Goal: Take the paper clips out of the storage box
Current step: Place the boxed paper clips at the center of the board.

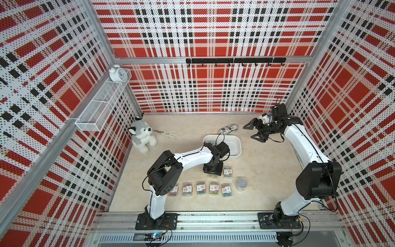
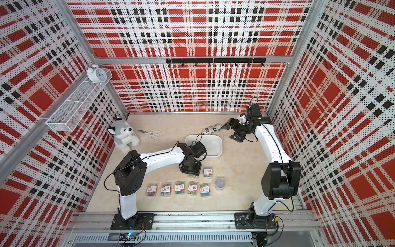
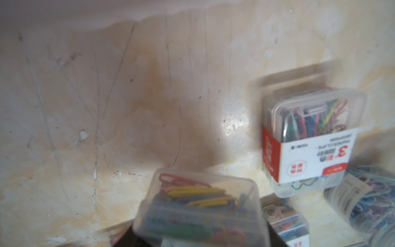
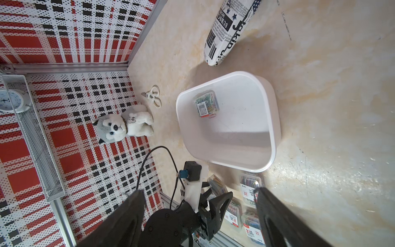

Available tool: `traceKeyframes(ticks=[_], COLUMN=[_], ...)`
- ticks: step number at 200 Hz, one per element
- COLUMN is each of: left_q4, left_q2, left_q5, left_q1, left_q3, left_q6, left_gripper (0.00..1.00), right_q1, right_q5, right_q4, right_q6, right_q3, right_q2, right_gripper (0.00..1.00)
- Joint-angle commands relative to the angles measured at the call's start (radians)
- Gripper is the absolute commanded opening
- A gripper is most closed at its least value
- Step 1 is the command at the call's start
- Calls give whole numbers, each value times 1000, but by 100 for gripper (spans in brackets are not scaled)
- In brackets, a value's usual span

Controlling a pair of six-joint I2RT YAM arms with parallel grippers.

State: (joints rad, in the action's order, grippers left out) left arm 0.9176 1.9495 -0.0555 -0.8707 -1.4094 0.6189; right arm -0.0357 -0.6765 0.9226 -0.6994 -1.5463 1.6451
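The white storage box [image 1: 236,149] sits mid-table; the right wrist view shows its rim [image 4: 271,136] and one case of paper clips [image 4: 206,103] lying inside. My left gripper [image 1: 212,174] points down in front of the box, shut on a clear case of paper clips [image 3: 198,211] that hangs just over the table, beside another case [image 1: 227,172]. Several more cases [image 1: 201,187] lie in a row nearer the front, with the round tub [image 1: 241,184] at the row's right end. My right gripper [image 1: 253,132] hovers open and empty behind and to the right of the box.
A printed pouch [image 1: 229,129] lies just behind the box. Scissors [image 1: 168,134] and a husky plush [image 1: 142,134] are at the back left. A wire basket [image 1: 102,102] with an alarm clock [image 1: 117,73] hangs on the left wall. A hook rail [image 1: 235,61] runs along the back wall.
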Motion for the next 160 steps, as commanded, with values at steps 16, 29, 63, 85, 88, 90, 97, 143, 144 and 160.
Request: traceKeyframes(ticks=[16, 29, 63, 85, 88, 90, 97, 143, 144, 160], left_q4=[15, 16, 18, 18, 19, 19, 20, 23, 23, 23], left_q2=[24, 35, 58, 69, 69, 70, 69, 76, 76, 76], left_q5=[13, 11, 5, 5, 5, 6, 7, 0, 0, 0], left_q1=[6, 6, 4, 4, 4, 4, 4, 5, 5, 6], left_q3=[-14, -21, -38, -40, -40, -40, -40, -42, -43, -45], left_q6=[-2, -4, 2, 1, 1, 1, 2, 0, 1, 2], left_gripper=[30, 32, 42, 53, 55, 56, 59, 66, 66, 66], right_q1=[12, 14, 14, 16, 17, 17, 17, 22, 22, 21], right_q5=[-1, 2, 12, 12, 12, 12, 13, 13, 13, 12], right_q4=[-4, -3, 5, 10, 10, 10, 11, 12, 12, 11], right_q6=[5, 7, 6, 10, 11, 11, 11, 11, 11, 11], right_q3=[-12, -9, -10, -11, -11, -11, -9, -5, -5, -2], right_q2=[-20, -21, -23, -21, -21, -22, -24, -24, -25, -24], right_gripper=[86, 86, 86, 86, 86, 86, 86, 86, 86, 86])
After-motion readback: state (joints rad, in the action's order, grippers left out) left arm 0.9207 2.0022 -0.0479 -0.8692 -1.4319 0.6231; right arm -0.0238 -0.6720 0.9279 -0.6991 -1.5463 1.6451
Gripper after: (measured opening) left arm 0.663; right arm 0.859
